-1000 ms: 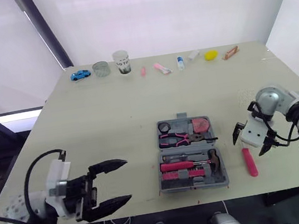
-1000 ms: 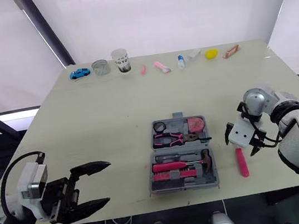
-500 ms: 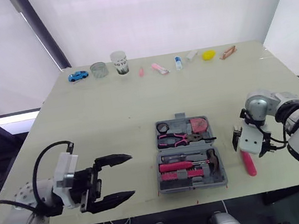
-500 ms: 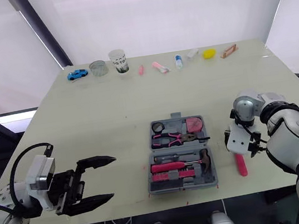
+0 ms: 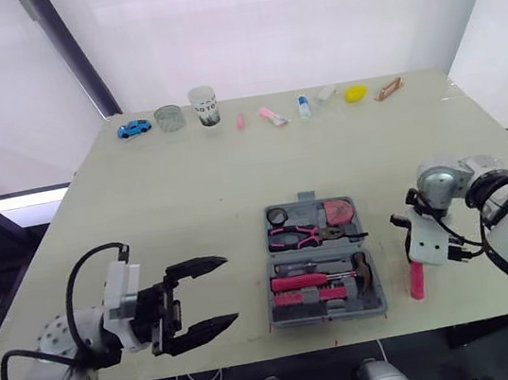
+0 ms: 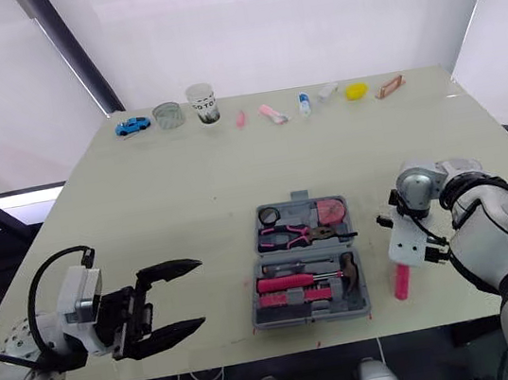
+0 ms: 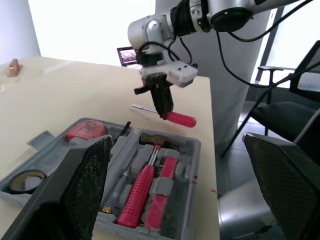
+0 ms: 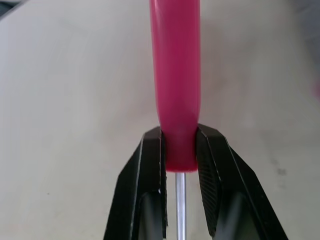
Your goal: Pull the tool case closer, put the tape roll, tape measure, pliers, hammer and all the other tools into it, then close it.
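Note:
The grey tool case (image 5: 378, 303) lies open at the table's front centre. Its lid half holds a tape roll (image 5: 279, 216), pink pliers (image 5: 297, 234) and a red tape measure (image 5: 338, 210); a pink-handled tool (image 5: 301, 281) and a hammer (image 5: 362, 269) lie in the near half. Just right of the case, my right gripper (image 5: 416, 259) points down, shut on the shaft end of a pink screwdriver handle (image 8: 175, 75); the handle (image 5: 417, 280) slants toward the front edge. My left gripper (image 5: 232, 290) hovers open left of the case, holding nothing.
Along the far edge stand a blue toy car (image 5: 136, 127), a glass jar (image 5: 170, 117), a paper cup (image 5: 204, 106), small pink items (image 5: 272, 116), a small bottle (image 5: 304, 105) and a yellow object (image 5: 357, 93). The table's front edge runs just beyond the case.
My right gripper came down and shut on the pink screwdriver, which has swung slightly toward the case. My left gripper shifted right toward the case, still open.

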{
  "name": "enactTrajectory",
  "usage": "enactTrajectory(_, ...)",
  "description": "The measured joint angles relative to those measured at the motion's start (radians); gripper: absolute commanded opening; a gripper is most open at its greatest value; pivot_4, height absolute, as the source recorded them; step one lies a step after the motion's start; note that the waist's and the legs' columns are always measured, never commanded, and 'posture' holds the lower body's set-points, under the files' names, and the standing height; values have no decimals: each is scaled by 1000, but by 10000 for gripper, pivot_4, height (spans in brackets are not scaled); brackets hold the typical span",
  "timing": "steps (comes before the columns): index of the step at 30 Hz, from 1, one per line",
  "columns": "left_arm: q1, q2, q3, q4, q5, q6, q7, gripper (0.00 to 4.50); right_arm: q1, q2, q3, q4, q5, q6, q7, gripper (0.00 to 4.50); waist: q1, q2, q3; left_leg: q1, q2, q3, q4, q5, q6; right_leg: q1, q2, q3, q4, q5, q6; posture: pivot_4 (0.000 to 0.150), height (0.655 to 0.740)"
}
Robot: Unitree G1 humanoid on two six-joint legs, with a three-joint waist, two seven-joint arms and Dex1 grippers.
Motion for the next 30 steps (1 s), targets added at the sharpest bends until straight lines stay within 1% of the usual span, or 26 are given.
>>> enactTrajectory(3, -10, -10, -7, 2, 1, -6, 5, 45000, -2, -25, 2, 0, 36, -44, 30, 3085, 1, 1, 0, 0, 0, 0, 0, 0, 0, 0, 0, 0, 0, 0, 0, 1500, 7400)
enactTrajectory(4, -31, -18, -26, 7, 8, -9, 9, 45000, -9, -66, 25, -1, 59, -80, 38, 3085, 4, 2, 1, 0, 0, 0, 0, 0, 0, 0, -1, 0, 0, 0, 0, 1500, 7400)
enactTrajectory(9, -57, -27, -38, 28, 14, -12, 9, 45000, -12, -161, 96, -35, 118, -103, 43, 3085, 2, 3, 2, 0, 0, 0, 0, 0, 0, 0, -1, 0, 0, 0, 0, 1500, 7400)
enactTrajectory(13, -96, -29, -67, 63, 19, -12, -6, 45000, 19, -268, 246, -188, 237, -72, 43, 3084, -1, 3, 2, 1, 0, -1, 0, -2, 4, 0, -1, 1, 1, 0, 0, 1500, 7400)
enactTrajectory(14, -99, -30, -69, 67, 19, -12, -7, 45000, 21, -277, 258, -202, 250, -67, 43, 3085, -1, 3, 2, 1, 0, -1, 0, -2, 4, 0, -1, 1, 1, 0, 0, 1500, 7400)
enactTrajectory(17, -119, -32, -77, 90, 20, -13, -14, 45000, 35, -358, 355, -331, 341, 1, 43, 3084, 0, 4, 2, 1, 1, -2, 0, -2, 4, 0, -1, 2, 1, 0, 0, 1500, 7400)
enactTrajectory(20, -129, -33, -80, 94, 21, -13, -14, 45000, 48, -410, 399, -425, 404, 74, 44, 3084, 1, 4, 2, 1, 2, -3, 0, -3, 4, 0, -1, 2, 1, 0, 0, 1500, 7400)
enactTrajectory(21, -129, -33, -82, 94, 21, -13, -14, 45000, 60, -425, 399, -454, 423, 105, 43, 3084, 1, 4, 2, 1, 2, -3, 0, -3, 4, 0, -1, 2, 1, 0, 0, 1500, 7400)
enactTrajectory(24, -122, -34, -87, 92, 20, -12, -13, 45000, 156, -474, 346, -583, 487, 304, 43, 3084, 5, 4, 2, 1, 2, -3, 0, -3, 4, 0, -2, 2, 1, 0, 0, 1500, 7400)
enactTrajectory(27, -109, -34, -88, 84, 20, -11, -11, 45000, 220, -509, 276, -678, 496, 453, 43, 3085, 6, 4, 2, 1, 1, -3, 1, -3, 5, 0, -2, 2, 0, 0, -1, 1500, 7400)
enactTrajectory(30, -99, -35, -88, 79, 19, -9, -6, 45000, 288, -548, 163, -791, 492, 655, 15, 3084, 8, 3, 2, 1, 2, -3, 1, -3, 5, 0, -2, 2, 0, -2, -3, 1500, 7400)
